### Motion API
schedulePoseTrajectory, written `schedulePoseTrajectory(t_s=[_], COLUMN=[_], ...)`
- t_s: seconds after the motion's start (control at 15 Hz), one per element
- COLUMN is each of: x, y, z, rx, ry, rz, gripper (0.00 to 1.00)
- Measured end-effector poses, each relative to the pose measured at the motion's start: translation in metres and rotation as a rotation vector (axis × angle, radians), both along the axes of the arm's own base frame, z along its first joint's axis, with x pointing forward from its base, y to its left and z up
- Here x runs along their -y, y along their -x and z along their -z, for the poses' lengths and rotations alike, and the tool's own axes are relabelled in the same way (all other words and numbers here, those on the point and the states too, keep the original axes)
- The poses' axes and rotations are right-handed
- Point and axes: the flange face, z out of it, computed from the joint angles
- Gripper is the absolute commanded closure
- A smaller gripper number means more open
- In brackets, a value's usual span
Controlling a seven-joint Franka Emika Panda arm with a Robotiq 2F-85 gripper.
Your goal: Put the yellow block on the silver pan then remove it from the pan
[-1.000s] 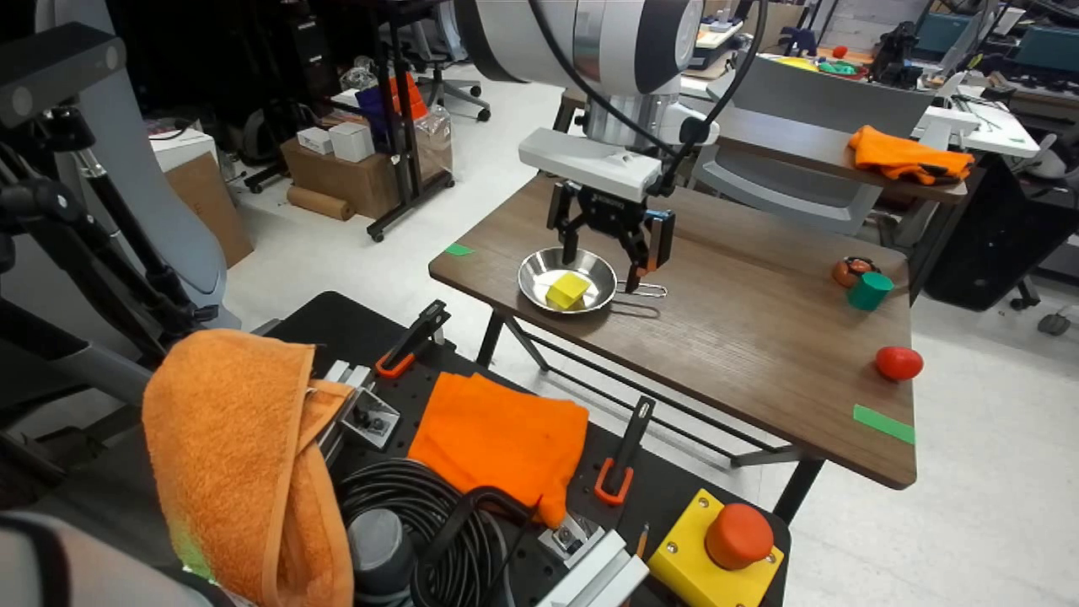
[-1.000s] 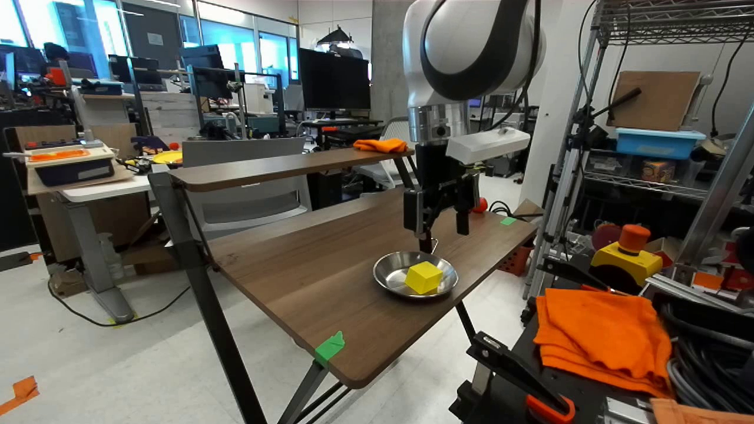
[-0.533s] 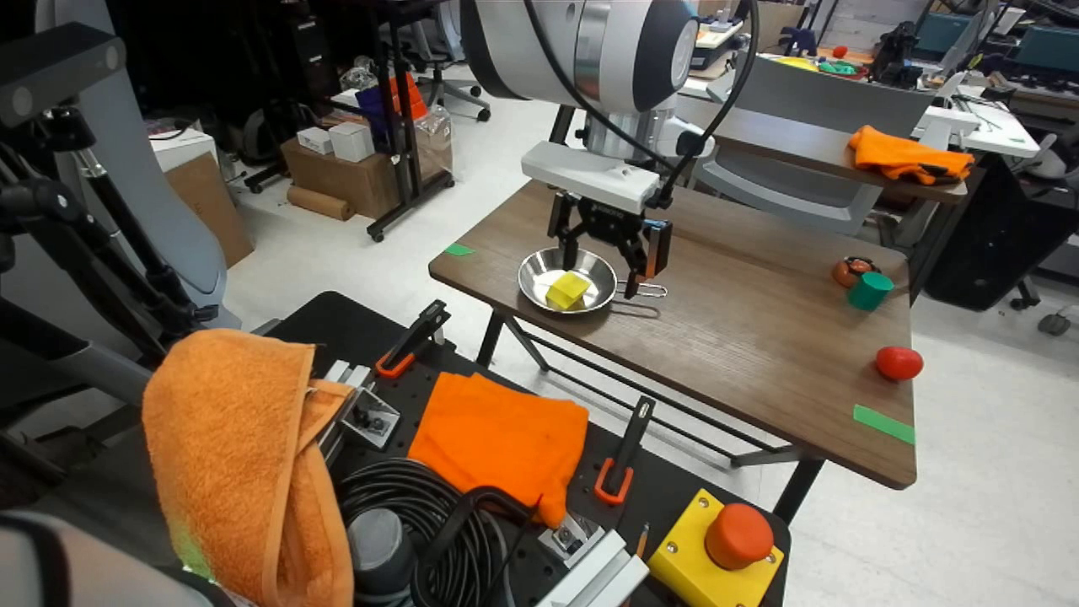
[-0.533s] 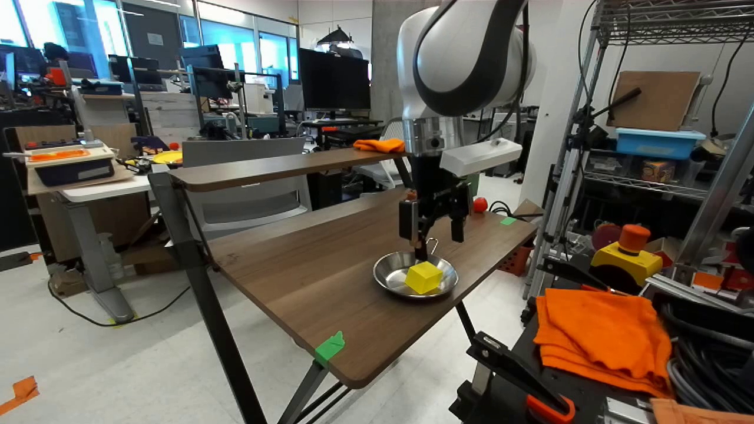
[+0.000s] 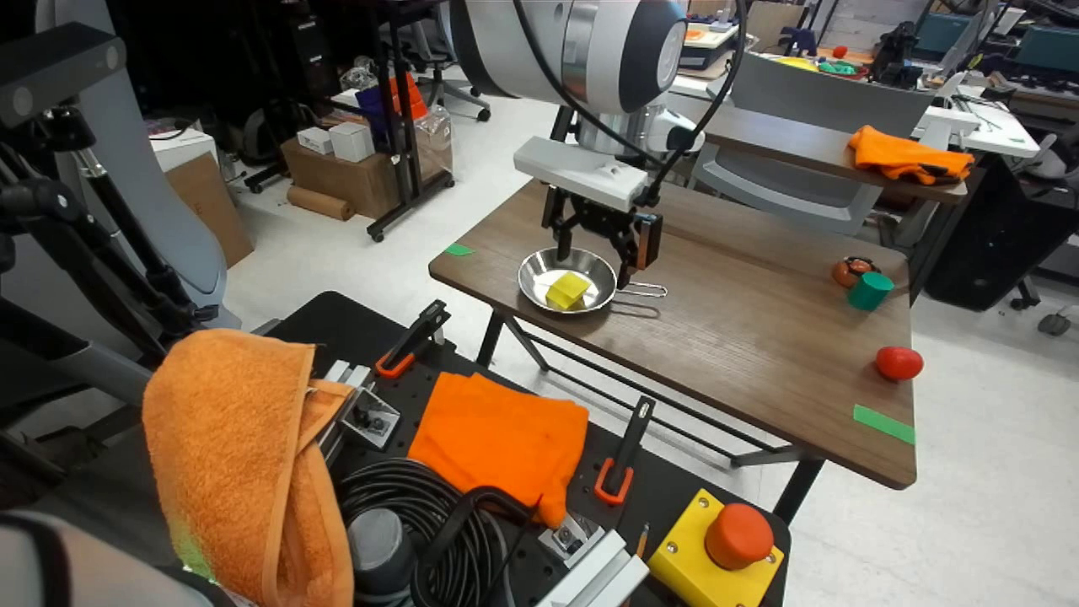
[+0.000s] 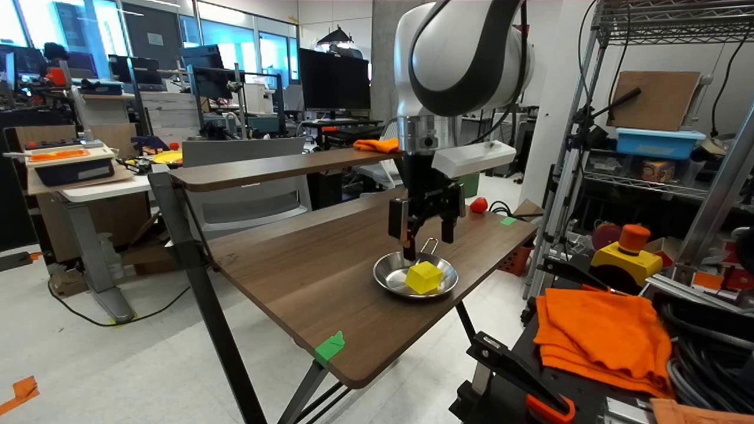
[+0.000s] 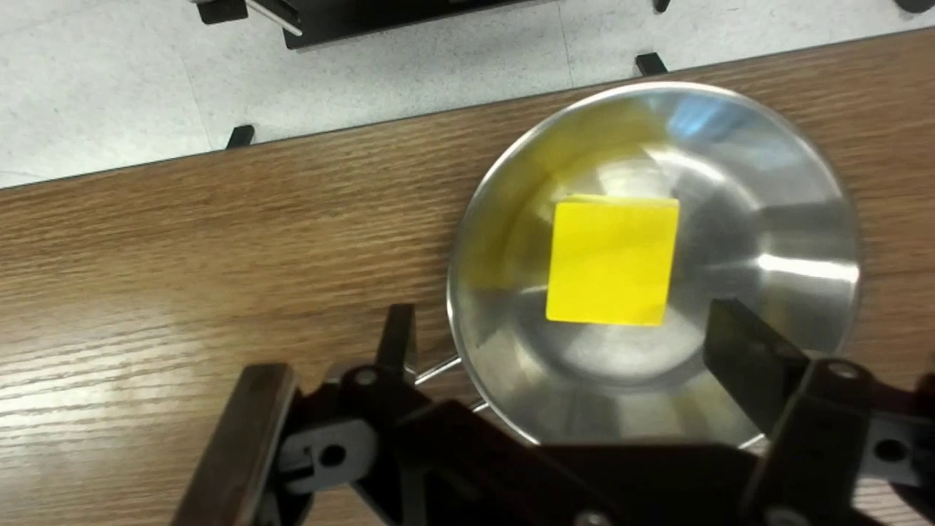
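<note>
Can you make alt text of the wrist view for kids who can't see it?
A yellow block sits in a round silver pan on a brown table, seen from above. The open black gripper shows along the bottom, holding nothing. Pale floor shows at the top.

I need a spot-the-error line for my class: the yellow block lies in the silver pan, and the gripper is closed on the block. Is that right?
Not quite: the gripper isn't closed on the yellow block; the wrist view shows its jaws open, holding nothing. The block does lie in the silver pan.
</note>
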Motion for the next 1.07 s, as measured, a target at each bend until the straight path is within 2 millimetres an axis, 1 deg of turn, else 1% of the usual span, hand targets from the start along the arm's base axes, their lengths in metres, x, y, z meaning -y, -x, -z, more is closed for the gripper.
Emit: schedulePoseTrajectory(t_s=[0.33, 0.73, 1.07], x=[-0.007, -0.008, -0.011], y=[0.003, 0.004, 0.008], z=[0.002, 0.004, 0.013], rx=[-0.011, -0.016, -0.036], ry=[-0.03, -0.031, -0.015], rz=[0.04, 0.04, 0.009], gripper=[0.0, 0.0, 0.0])
